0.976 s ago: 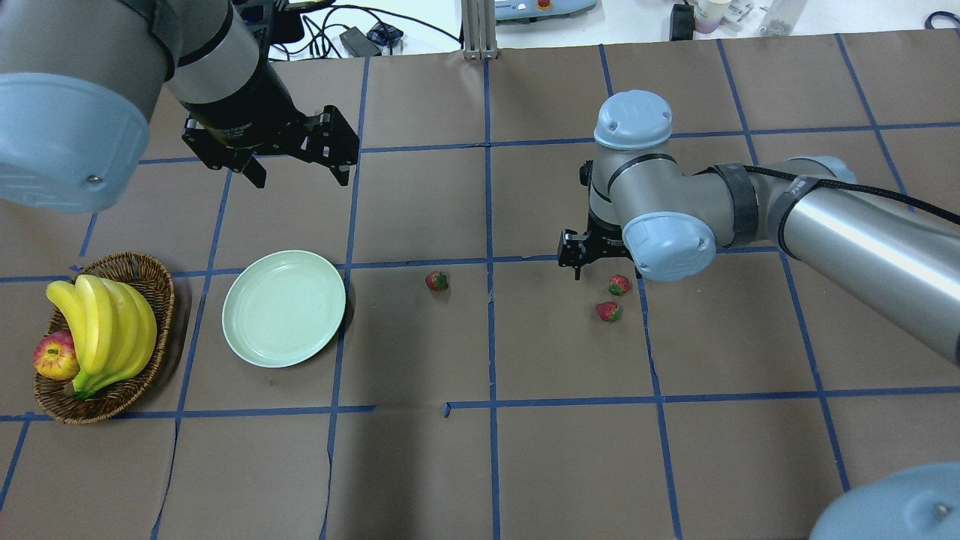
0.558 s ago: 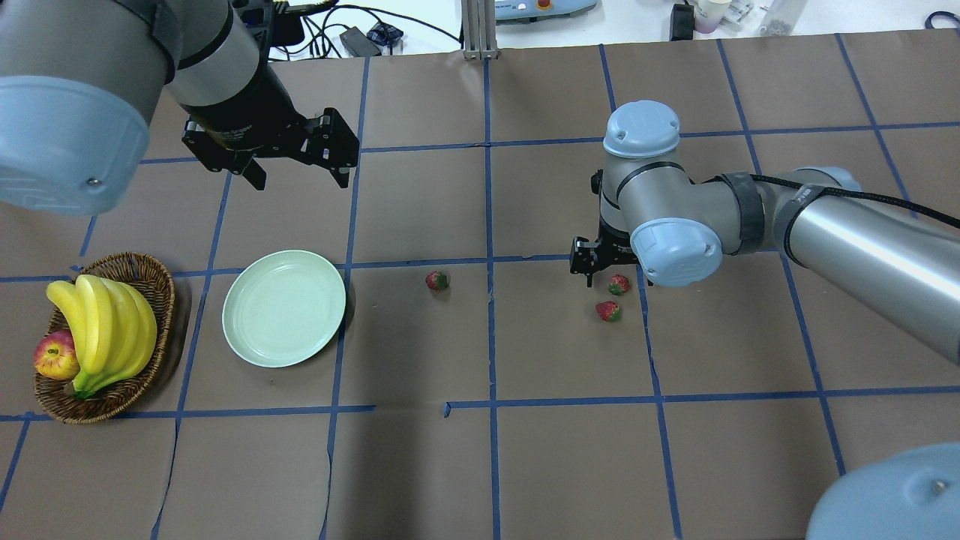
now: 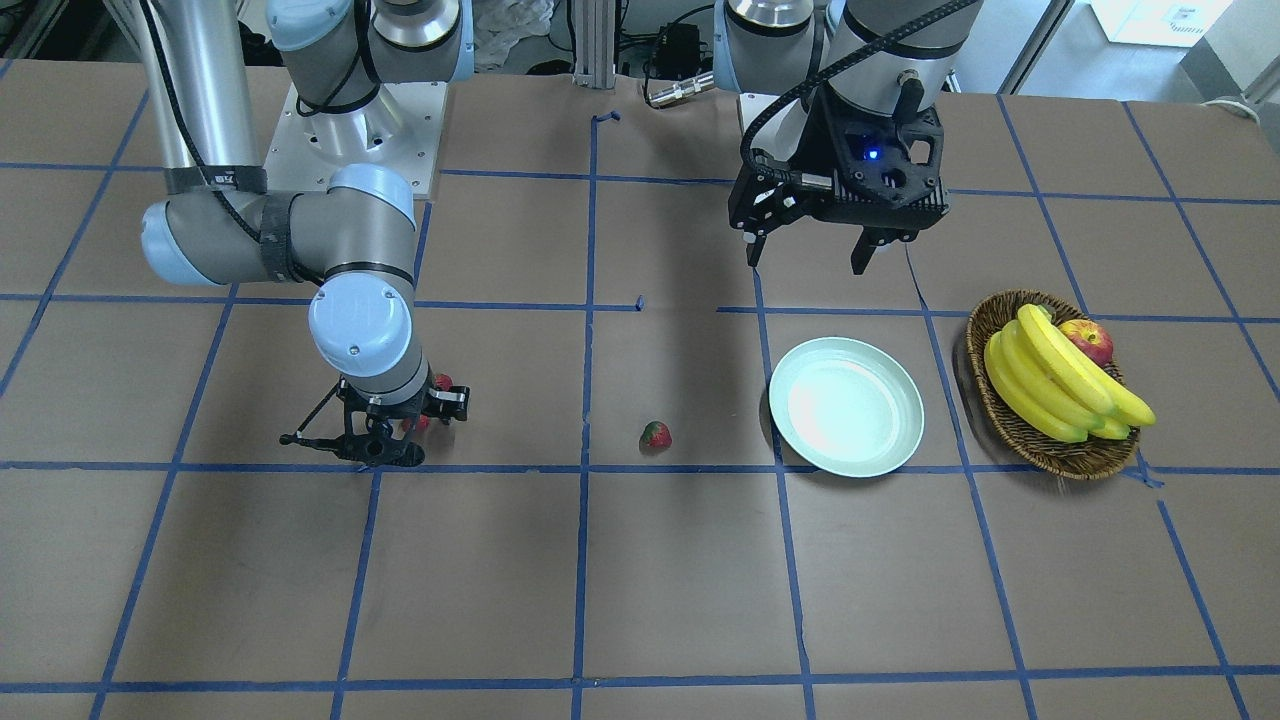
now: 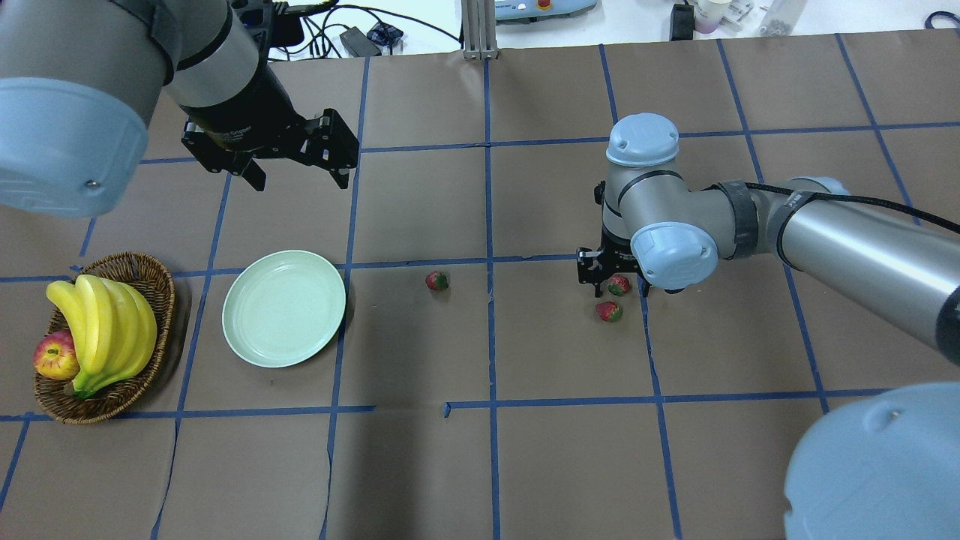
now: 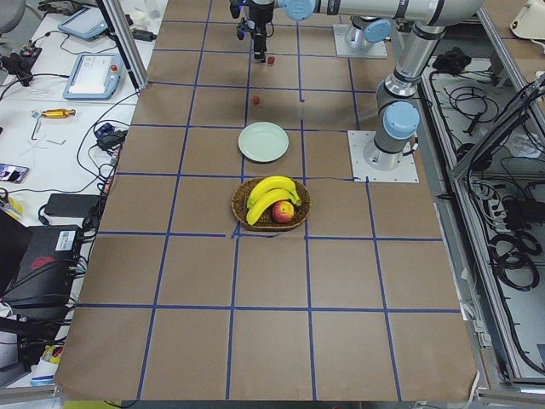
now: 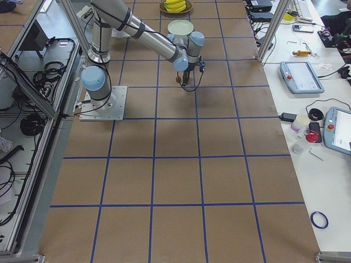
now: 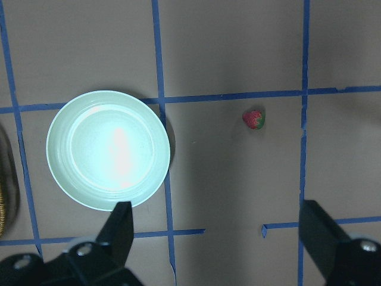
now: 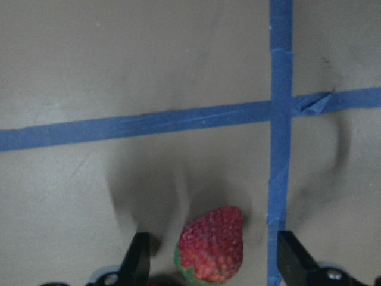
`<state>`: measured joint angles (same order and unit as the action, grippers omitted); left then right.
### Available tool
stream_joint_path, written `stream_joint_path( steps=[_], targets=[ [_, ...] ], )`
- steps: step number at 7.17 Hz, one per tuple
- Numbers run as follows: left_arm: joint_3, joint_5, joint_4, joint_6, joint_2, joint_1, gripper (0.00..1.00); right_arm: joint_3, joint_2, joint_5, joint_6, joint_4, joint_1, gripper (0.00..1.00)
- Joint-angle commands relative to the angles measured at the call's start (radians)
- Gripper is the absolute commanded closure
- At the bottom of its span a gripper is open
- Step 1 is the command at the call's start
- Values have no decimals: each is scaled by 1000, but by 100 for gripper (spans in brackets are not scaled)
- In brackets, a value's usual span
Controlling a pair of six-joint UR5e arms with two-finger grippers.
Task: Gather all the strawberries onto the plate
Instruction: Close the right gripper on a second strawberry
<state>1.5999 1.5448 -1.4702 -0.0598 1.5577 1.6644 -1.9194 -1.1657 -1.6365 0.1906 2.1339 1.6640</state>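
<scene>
Overhead, the right gripper (image 4: 613, 282) is seen low at the table (image 4: 525, 465), spread open around the first strawberry (image 4: 620, 286). The second strawberry (image 4: 608, 311) lies just beside it, and the third strawberry (image 4: 436, 280) lies between them and the plate (image 4: 283, 308). From the right wrist, gaps are shown between the fingers (image 8: 138, 256) and the first strawberry. From the left wrist, the left gripper (image 7: 215, 214) is shown spread wide.

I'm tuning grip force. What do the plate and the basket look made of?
Plate: pale green, smooth and glossy, with a bright glare patch in the left wrist view; plastic or glazed ceramic, I cannot tell which. Basket: brown woven wicker, matte, strands visible along the rim.
</scene>
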Motion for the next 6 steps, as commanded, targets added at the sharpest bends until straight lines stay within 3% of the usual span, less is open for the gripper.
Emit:
stream_joint_path(
  steps=[1,2,4,6],
  targets=[
    [0,0,-1,0,-2,0,0,7,4,3,0,4,-3,46],
    [0,0,1,0,-2,0,0,13,3,4,0,3,-4,75],
    [-1,0,1,0,-2,0,0,20,1,4,-3,4,-4,98],
    [-1,1,1,0,-2,0,0,70,-18,15,-3,-2,-3,100]
  ],
)
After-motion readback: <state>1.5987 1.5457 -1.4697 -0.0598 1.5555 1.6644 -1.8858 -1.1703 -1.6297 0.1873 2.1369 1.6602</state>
